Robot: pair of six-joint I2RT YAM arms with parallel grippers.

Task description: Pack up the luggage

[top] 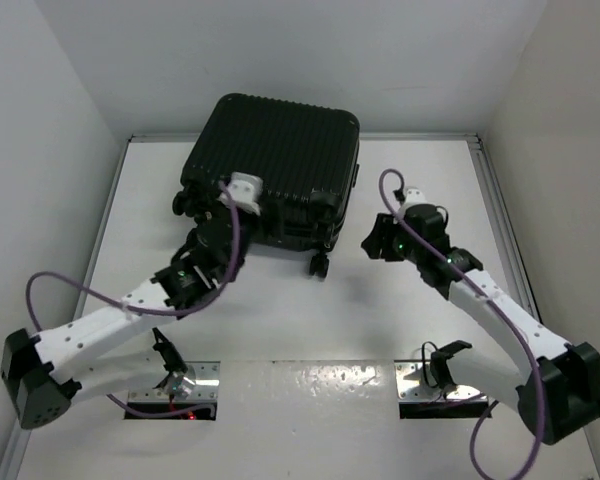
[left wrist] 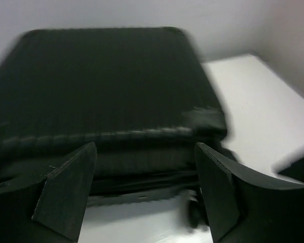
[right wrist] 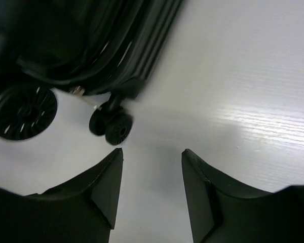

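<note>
Two black fingers (left wrist: 66, 192) of my left gripper (left wrist: 145, 147) are standing wide apart at the bottom of the left wrist view, released and holding nothing. Just beyond them the luggage (left wrist: 106, 86) is filling most of that blurred view, its ribbed black shell facing up. From above, the luggage is lying flat on the white tabletop (top: 310, 330), at the far side and left of centre, with its back edge close to the rear wall. My left arm is reaching to its near left edge; I cannot tell whether the gripper is touching the shell. My right gripper (right wrist: 152, 152) is hovering over bare tabletop just right of the luggage's near right corner, its fingers also parted around nothing. Close ahead of it, two black wheels (right wrist: 23, 111) are showing under that corner, the smaller one resting on the tabletop.
</note>
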